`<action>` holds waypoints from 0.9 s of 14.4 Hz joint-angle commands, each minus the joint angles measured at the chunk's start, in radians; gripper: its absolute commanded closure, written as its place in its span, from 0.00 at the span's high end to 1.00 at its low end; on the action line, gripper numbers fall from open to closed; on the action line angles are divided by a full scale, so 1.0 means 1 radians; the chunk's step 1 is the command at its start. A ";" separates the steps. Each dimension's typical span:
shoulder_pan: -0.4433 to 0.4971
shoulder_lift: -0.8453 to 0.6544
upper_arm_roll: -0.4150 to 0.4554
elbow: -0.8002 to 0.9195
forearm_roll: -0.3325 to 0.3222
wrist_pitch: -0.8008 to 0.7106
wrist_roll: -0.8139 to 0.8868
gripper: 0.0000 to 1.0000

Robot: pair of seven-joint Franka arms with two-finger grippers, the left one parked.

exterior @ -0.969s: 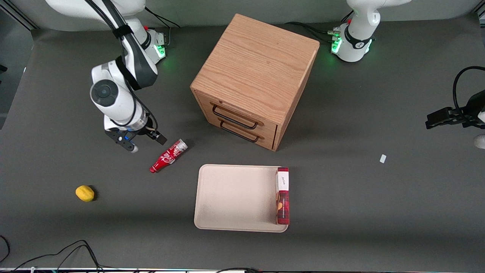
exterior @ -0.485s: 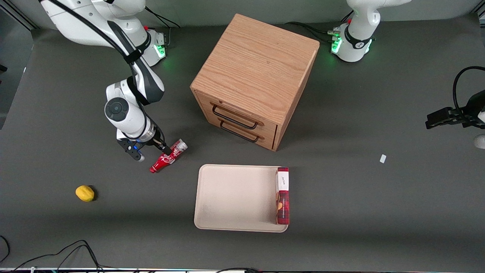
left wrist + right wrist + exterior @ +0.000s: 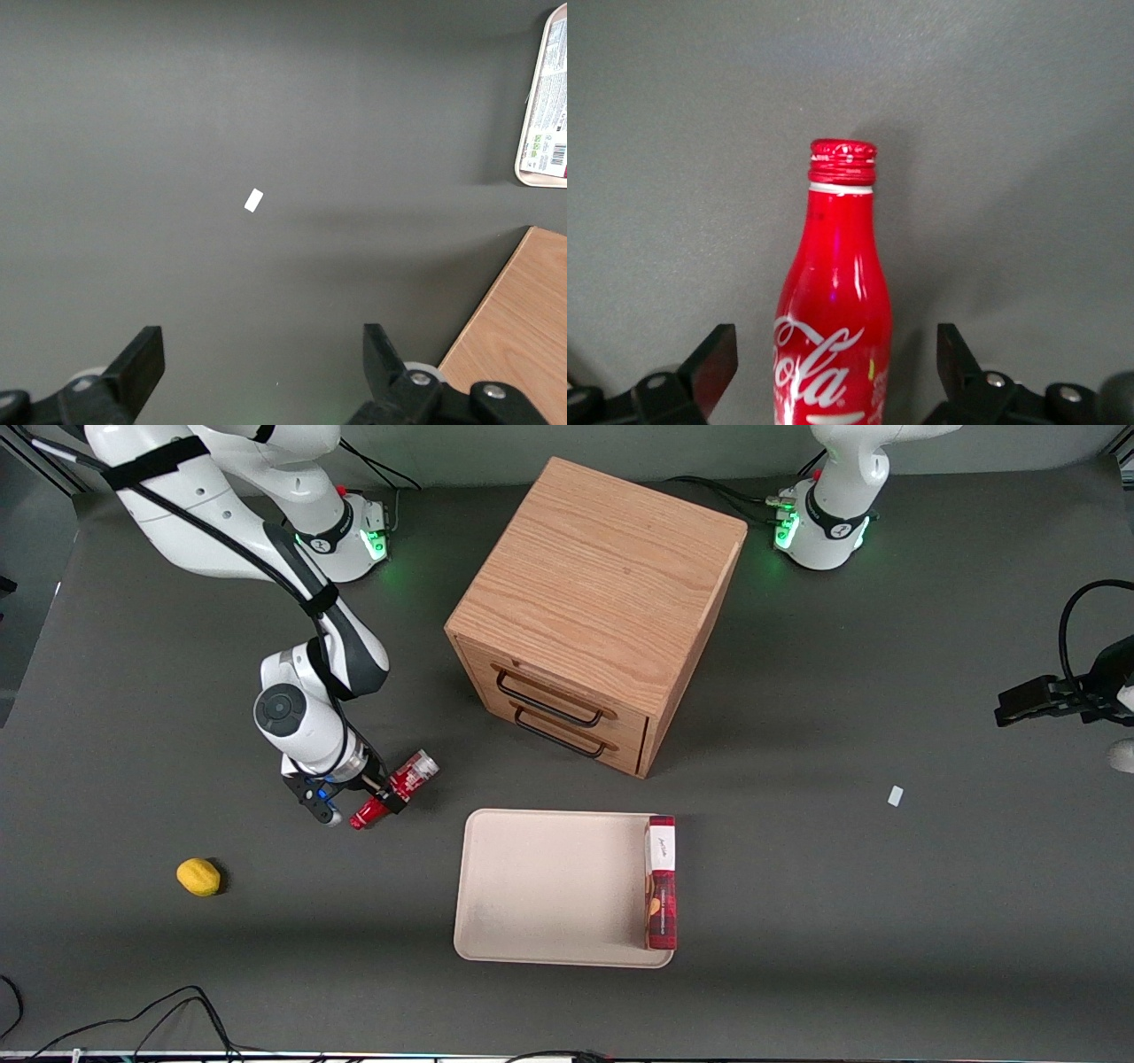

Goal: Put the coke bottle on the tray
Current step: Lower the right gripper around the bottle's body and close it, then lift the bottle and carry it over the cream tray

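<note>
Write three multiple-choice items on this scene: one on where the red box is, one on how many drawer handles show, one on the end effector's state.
1. Where is the red box?
A. on the tray, along one short edge
B. on the cabinet
C. beside the lemon

2. How many black drawer handles show on the cabinet?
A. one
B. two
C. four

3. The end effector is
A. shut, high above the cabinet
B. holding the lemon
C. open, fingers on either side of the lying coke bottle

Answers: 1 A, the box lies within the tray's rim. 2 B, two handles stacked on the front. 3 C, the right wrist view shows gaps between both fingers and the bottle.
</note>
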 commanded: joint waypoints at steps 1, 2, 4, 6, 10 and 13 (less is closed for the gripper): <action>0.003 0.042 -0.003 0.021 -0.027 0.042 0.035 1.00; 0.005 0.044 -0.003 0.021 -0.027 0.042 0.035 0.99; 0.003 0.052 -0.003 0.021 -0.027 0.056 0.033 0.75; 0.003 0.052 -0.003 0.026 -0.027 0.056 0.033 0.35; 0.003 0.038 -0.003 0.026 -0.033 0.055 0.021 0.10; -0.005 -0.022 -0.002 0.044 -0.036 0.000 -0.055 0.08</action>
